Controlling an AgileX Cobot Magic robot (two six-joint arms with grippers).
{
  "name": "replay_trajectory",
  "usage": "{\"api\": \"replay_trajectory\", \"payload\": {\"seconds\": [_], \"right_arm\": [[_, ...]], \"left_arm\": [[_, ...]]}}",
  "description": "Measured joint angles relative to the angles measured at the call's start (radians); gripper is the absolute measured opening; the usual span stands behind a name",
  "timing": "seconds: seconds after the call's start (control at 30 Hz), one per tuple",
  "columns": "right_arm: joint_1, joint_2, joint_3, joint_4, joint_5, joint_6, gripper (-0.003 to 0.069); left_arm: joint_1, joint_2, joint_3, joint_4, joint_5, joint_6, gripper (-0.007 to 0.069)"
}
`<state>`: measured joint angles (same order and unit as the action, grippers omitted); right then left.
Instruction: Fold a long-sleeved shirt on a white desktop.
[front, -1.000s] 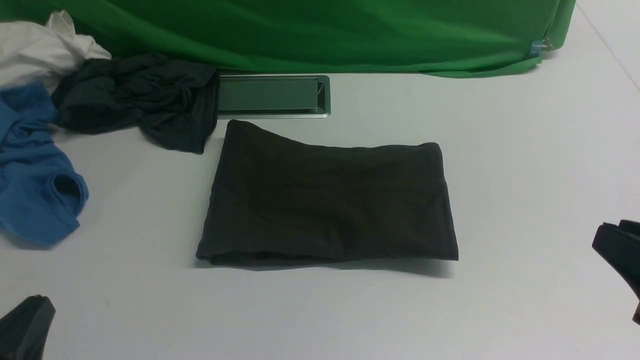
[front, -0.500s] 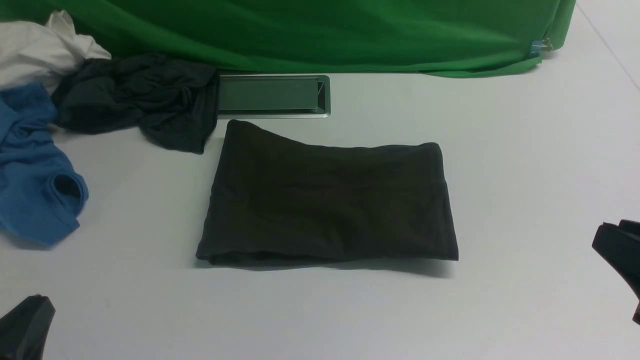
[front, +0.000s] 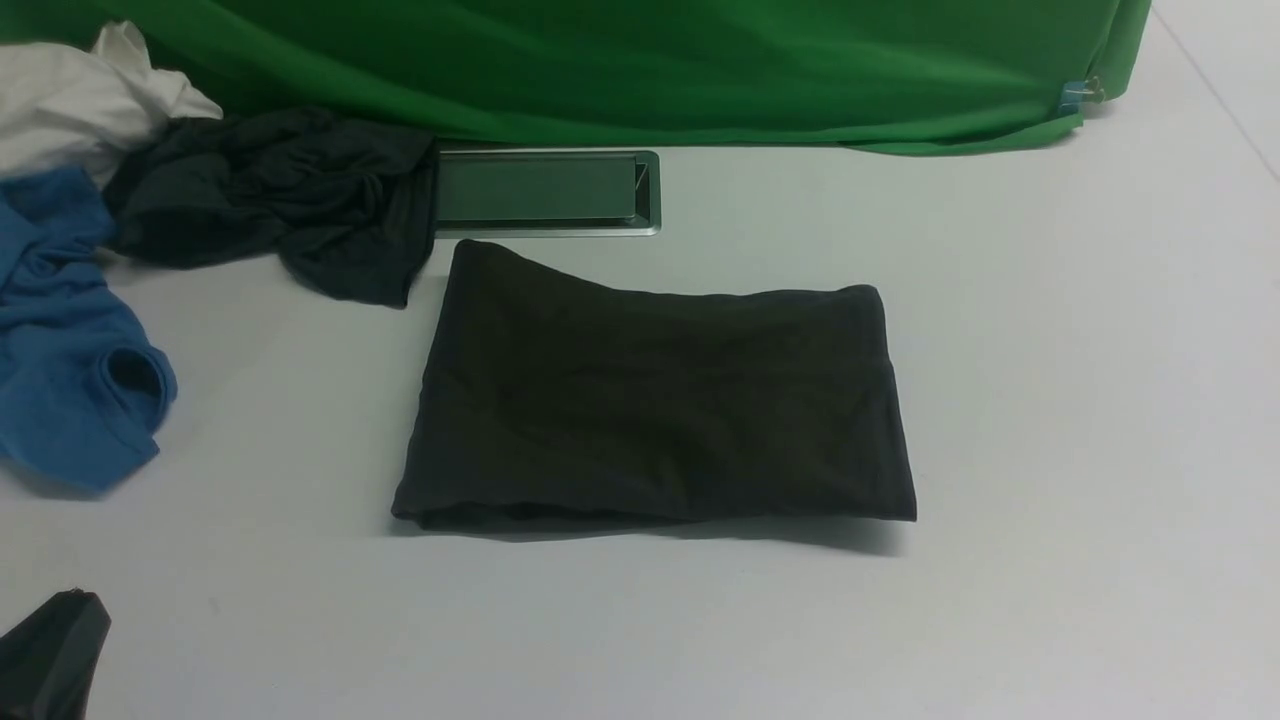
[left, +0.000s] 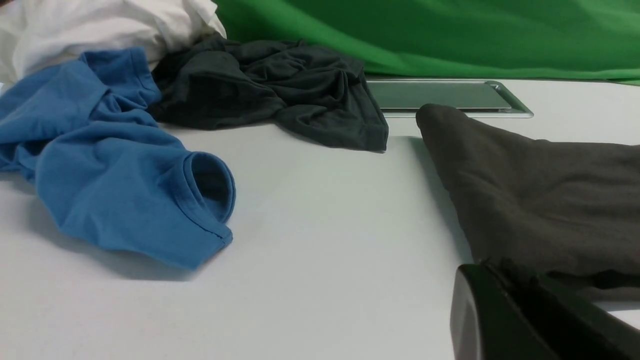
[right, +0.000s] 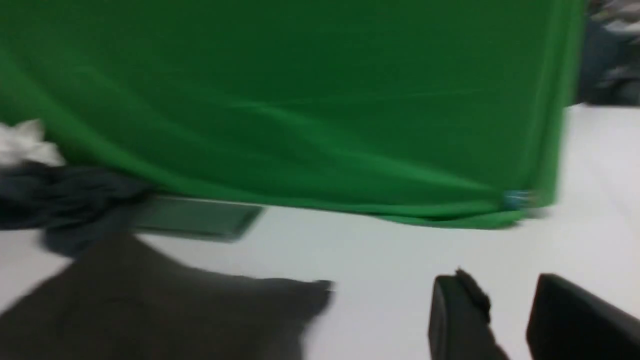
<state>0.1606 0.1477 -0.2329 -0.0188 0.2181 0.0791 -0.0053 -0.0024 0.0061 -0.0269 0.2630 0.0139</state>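
Nearest the robot, the left gripper (front: 45, 655) is seen low at the desktop's (front: 1050, 400) near left edge, clenched on nothing. The right gripper (right: 505, 315) is out of the front view; its wrist view, though blurred, shows the jaws parted with bare desktop between them, so nothing is grasped. Mid-desk, the shirt (front: 655, 400) lies folded into a compact, layered rectangle, its far left corner just short of the hatch (front: 545, 192). The fabric is judged soft, light and limp, with layers likely to slide apart if dragged. Any further hold is best taken at the stacked near edge, all layers pinched together. Farther left lie a blue garment (front: 70, 340), a grey garment (front: 270, 195) and white cloth (front: 80, 95), before the green backdrop (front: 640, 65).
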Motion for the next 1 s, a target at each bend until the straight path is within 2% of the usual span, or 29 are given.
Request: {"api": "replay_trajectory", "payload": {"seconds": [0.27,0.57,1.0], "right_arm": [[-0.040,-0.143,0.237,-0.124,0.023,0.050,0.0237],[-0.120,-0.145,0.240,-0.133,0.016,0.110,0.0237],[-0.189,-0.145,0.240,-0.134,0.012,0.113,0.0237]], "left_arm": [[0.000,0.000,0.000,0.000,-0.004,0.000,0.0018],[0.000,0.000,0.000,0.003,-0.006,0.000,0.0018],[0.000,0.000,0.000,0.008,-0.006,-0.001,0.0018]]}}
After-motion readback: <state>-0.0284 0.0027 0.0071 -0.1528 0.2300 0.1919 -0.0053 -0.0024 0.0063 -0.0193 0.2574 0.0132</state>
